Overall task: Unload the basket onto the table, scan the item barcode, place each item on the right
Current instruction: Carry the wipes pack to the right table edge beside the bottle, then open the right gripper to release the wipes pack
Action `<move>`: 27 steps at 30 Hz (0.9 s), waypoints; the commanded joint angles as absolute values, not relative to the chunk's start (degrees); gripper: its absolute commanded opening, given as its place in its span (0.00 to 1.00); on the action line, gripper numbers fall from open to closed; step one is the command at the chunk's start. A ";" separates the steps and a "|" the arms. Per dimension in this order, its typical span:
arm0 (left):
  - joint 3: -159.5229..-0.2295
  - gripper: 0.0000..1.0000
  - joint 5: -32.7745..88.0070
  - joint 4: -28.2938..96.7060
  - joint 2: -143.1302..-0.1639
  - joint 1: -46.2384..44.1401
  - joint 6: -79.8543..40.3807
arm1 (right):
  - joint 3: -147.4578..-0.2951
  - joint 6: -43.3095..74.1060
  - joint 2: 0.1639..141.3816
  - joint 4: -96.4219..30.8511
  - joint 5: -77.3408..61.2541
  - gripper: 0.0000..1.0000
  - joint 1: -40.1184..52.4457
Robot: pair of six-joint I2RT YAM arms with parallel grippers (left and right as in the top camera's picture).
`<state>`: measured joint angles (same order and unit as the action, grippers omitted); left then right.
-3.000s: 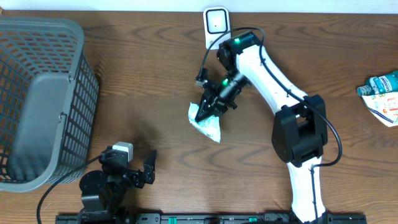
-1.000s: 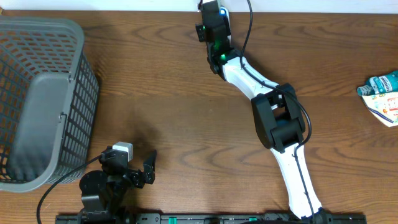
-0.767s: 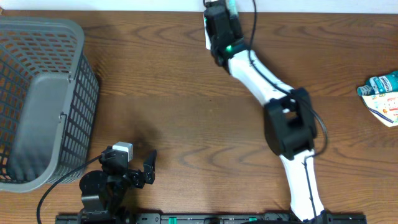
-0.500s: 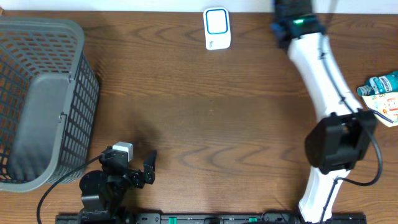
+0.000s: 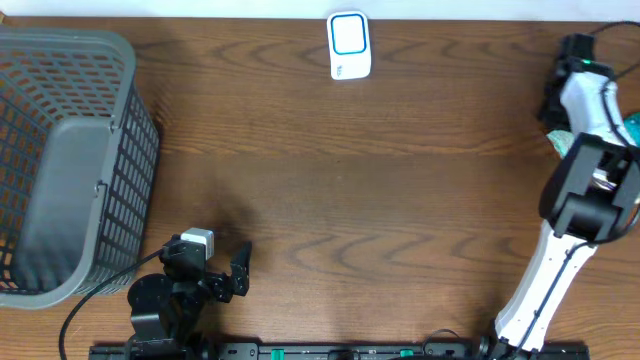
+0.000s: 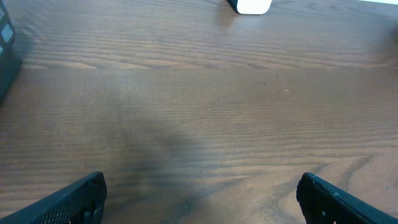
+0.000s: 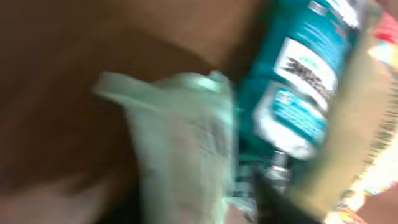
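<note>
The item, a pale green-white pouch (image 7: pixel 180 143), fills the blurred right wrist view and lies between the spread fingers of my right gripper (image 7: pixel 199 205), next to a teal pack (image 7: pixel 298 81). Overhead, the right gripper (image 5: pixel 556 100) is at the far right edge of the table, with a pale corner of the pouch (image 5: pixel 557 140) showing beside the arm. The white scanner (image 5: pixel 349 45) with its blue-rimmed window stands at the back centre, also in the left wrist view as the scanner (image 6: pixel 252 6). My left gripper (image 5: pixel 240 270) rests open at the front left, its fingers (image 6: pixel 74 199) over bare wood.
A grey mesh basket (image 5: pixel 60 150) takes up the left side of the table. The right arm covers most of the packs at the right edge; a bit of teal pack (image 5: pixel 632 125) shows. The table's back edge runs just behind the scanner.
The right arm has swung from the scanner at the back centre over to the far right edge with the pouch. Its jaws have spread apart. The left arm has not moved.
</note>
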<state>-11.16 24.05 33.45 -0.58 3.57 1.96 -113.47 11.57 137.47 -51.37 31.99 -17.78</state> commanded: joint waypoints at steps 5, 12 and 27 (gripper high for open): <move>-11.42 0.98 24.38 33.43 -0.23 3.46 2.76 | -114.30 11.55 116.33 -57.65 14.55 0.99 -16.21; -11.42 0.97 24.38 33.43 -0.23 3.46 2.76 | -114.30 12.19 97.78 -66.87 -6.42 0.99 -13.39; -11.42 0.98 24.38 33.43 -0.23 3.46 2.76 | -114.28 -3.88 77.93 -94.96 -17.10 0.99 -12.64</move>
<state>-11.16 24.05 33.43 -0.58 3.57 1.96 -114.28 3.77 84.40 -91.68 -11.81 -13.04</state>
